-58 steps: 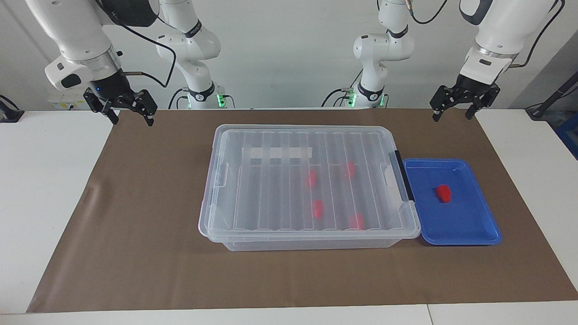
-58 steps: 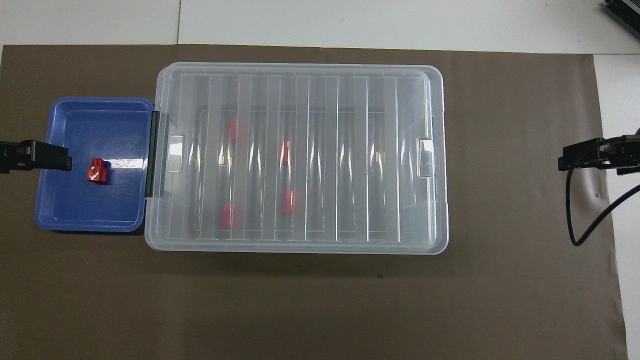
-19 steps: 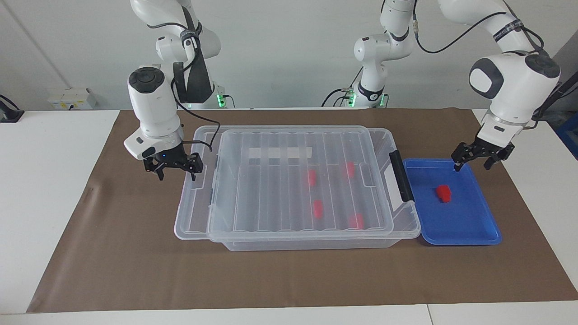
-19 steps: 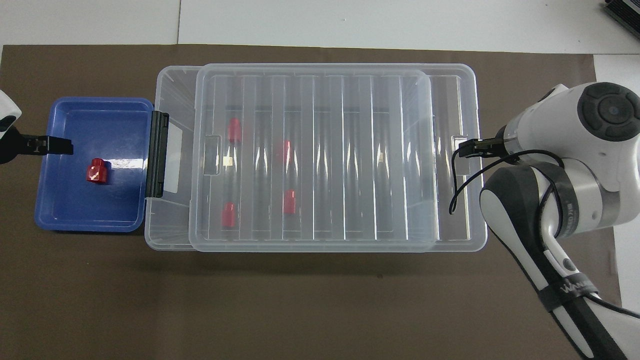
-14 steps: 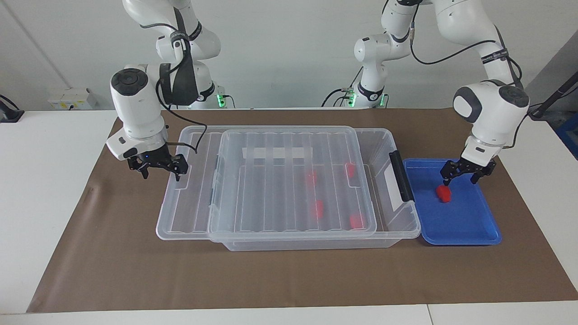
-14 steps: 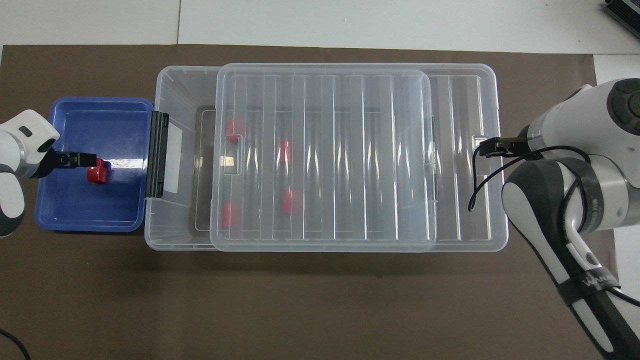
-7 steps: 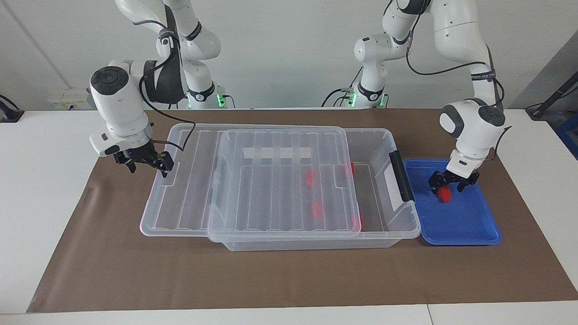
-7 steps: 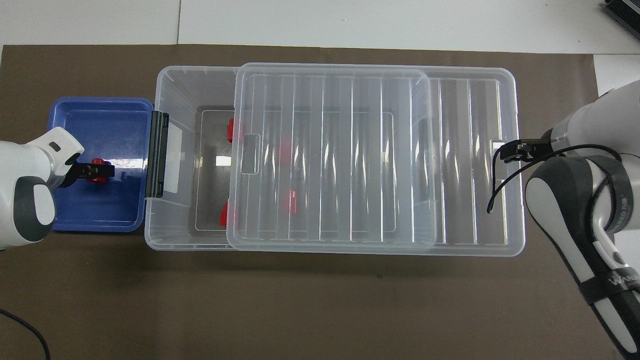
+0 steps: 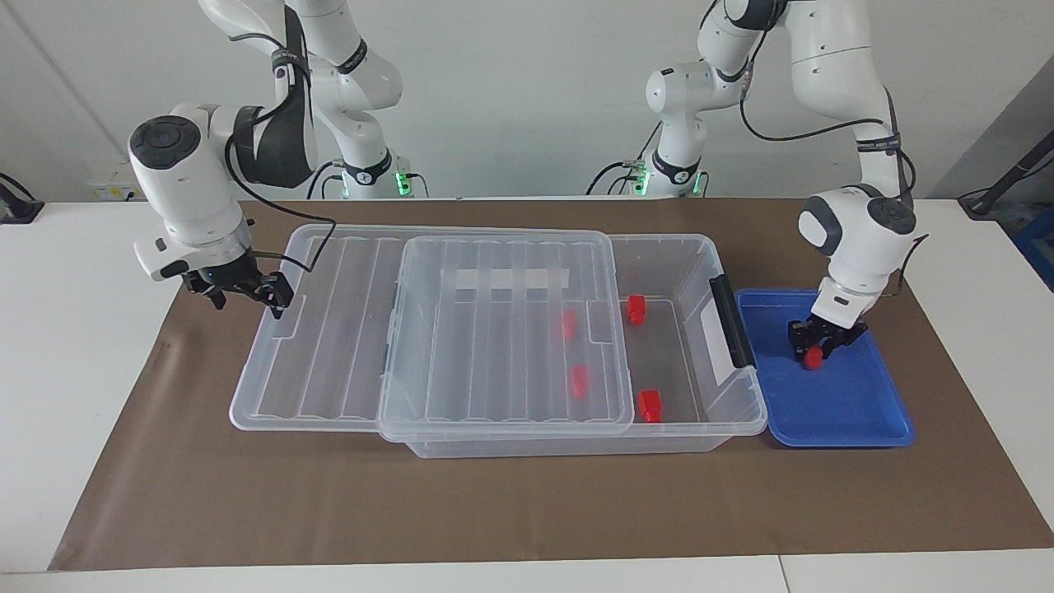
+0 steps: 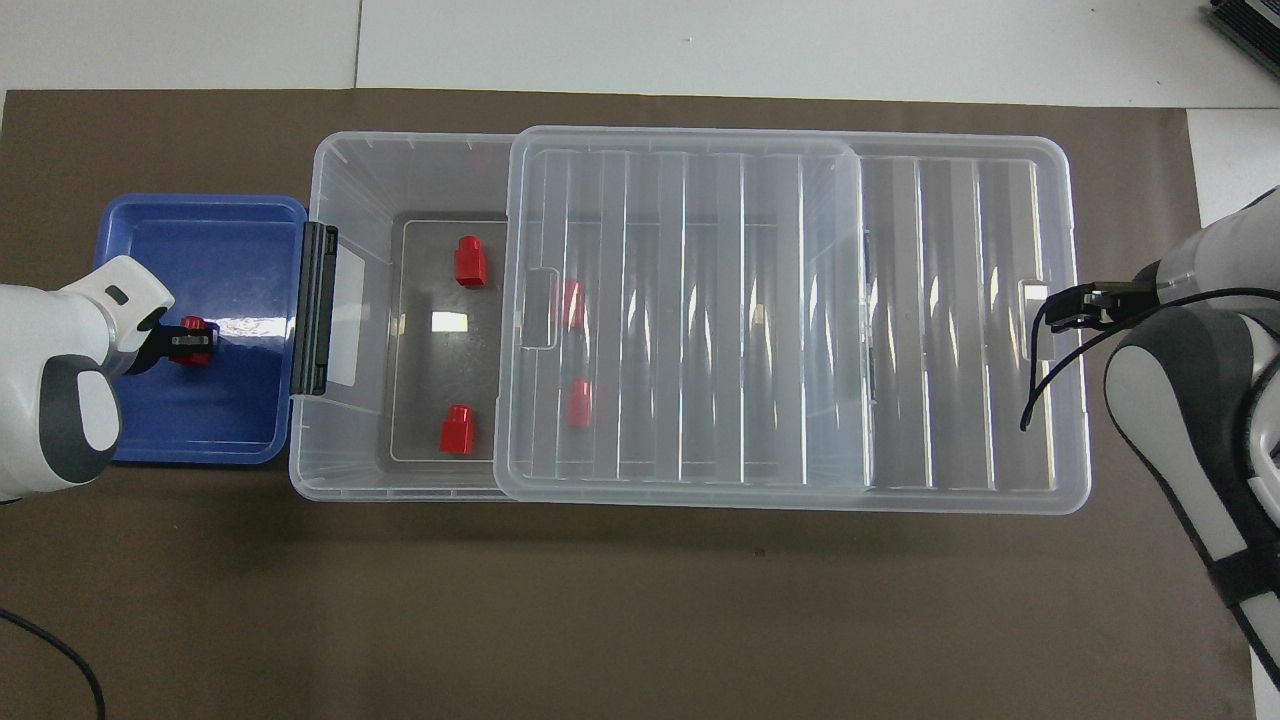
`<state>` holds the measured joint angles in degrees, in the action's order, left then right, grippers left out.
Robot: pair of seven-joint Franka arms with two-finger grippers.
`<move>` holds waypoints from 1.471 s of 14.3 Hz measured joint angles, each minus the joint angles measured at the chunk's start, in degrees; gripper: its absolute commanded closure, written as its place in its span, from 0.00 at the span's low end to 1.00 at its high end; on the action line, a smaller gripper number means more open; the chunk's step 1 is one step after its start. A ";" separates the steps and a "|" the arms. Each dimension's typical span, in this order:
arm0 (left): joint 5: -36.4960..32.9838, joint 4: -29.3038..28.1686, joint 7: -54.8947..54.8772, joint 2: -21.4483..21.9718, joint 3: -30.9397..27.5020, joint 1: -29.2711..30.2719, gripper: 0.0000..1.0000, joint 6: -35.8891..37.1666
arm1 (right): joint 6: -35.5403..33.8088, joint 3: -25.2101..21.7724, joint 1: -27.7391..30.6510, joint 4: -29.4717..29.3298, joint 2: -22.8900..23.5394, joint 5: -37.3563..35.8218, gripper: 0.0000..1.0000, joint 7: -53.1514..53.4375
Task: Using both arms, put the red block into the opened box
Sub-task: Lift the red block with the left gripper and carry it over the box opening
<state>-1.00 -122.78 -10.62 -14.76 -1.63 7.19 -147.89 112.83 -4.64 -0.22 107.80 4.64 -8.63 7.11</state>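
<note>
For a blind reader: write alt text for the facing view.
The left arm's tool is closed on a red block in the blue tray. The right arm's tool is at the edge of the clear lid, slid partway off the box holding four red blocks.

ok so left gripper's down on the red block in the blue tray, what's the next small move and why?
Probably a short straight lift. The left gripper looks closed on the small red plastic block, which still sits low in the shallow blue tray. The right gripper has slid the clear ribbed lid aside, so the clear plastic box is open beside the tray.
</note>
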 measured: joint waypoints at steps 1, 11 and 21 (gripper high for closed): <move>0.00 0.11 0.00 0.00 0.00 0.00 1.00 0.19 | -0.19 -0.02 0.25 0.00 -0.11 0.00 0.00 -0.21; 0.44 29.58 20.08 6.02 3.25 -5.75 1.00 45.98 | -0.40 -0.05 1.30 -0.01 -0.60 -0.09 0.00 -0.84; 1.16 32.52 50.03 3.24 8.54 -18.00 1.00 38.25 | -12.56 0.51 0.54 -7.57 -6.69 6.32 0.00 -0.69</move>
<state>0.16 -90.26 39.42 -11.52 6.91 -10.81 -109.63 100.27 -4.13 0.32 100.23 -2.05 -2.31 6.42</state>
